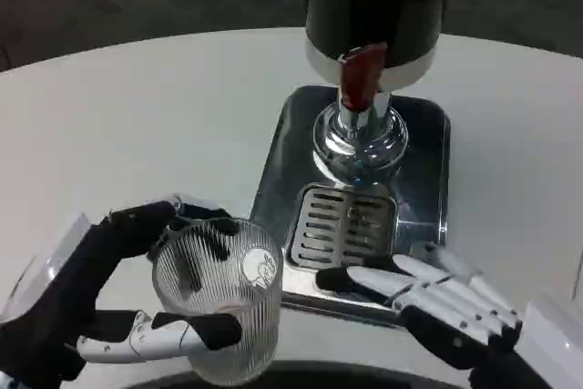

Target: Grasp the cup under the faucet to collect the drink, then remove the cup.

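The left robot hand (100,302) holds the ribbed clear cup (223,302) at the near edge of the white desk (137,116), left of the drink dispenser (373,15).

Its fingers wrap the cup from both sides; the cup is held upright in the air, away from the red-handled faucet (360,79). The right robot hand (437,298) hovers in the air with fingers stretched and slightly apart, gripping nothing, its fingertips higher than the tray's front edge near the slotted grate (342,225).

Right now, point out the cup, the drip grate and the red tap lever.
ribbed glass cup (223,312), head view, front wall.
drip grate (342,223), head view, slotted centre.
red tap lever (361,72), head view, handle middle.
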